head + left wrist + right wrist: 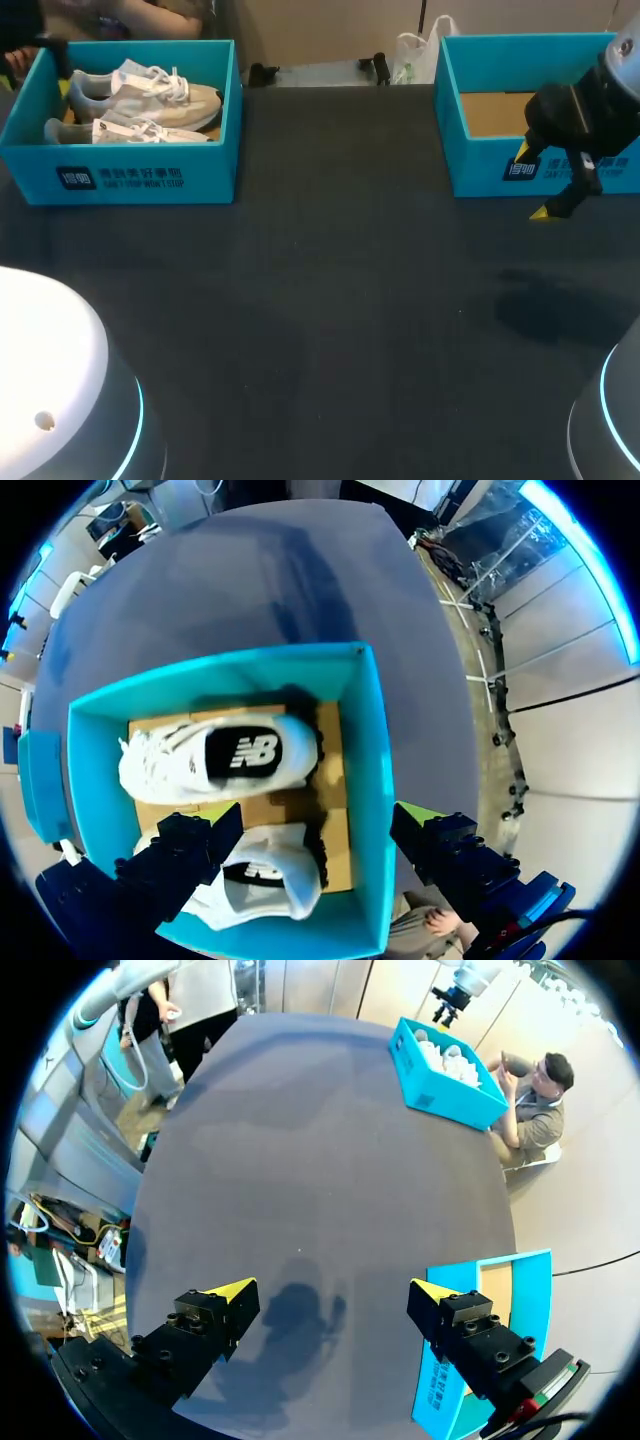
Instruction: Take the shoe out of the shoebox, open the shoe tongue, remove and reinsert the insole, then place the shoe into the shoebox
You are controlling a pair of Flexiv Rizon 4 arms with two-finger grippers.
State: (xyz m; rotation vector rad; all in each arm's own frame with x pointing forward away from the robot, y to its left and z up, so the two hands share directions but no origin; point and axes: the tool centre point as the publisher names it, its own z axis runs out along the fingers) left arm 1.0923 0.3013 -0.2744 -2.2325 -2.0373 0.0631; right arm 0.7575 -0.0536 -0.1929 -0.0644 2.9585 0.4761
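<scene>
Currently, at the left, the shoebox (130, 185) holds two pale shoes (150, 95) side by side, untouched. The left gripper (315, 815) hangs above it, fingers spread wide, one over the farther shoe and the other outside the box wall. Likely risk: coming straight down like this, the fingers would straddle that wall and strike or drag the box instead of taking a shoe. At the right, the right gripper (333, 1290), likewise spread and empty, hovers over bare table (330, 300) beside a second box (480, 170) with nothing in it.
</scene>
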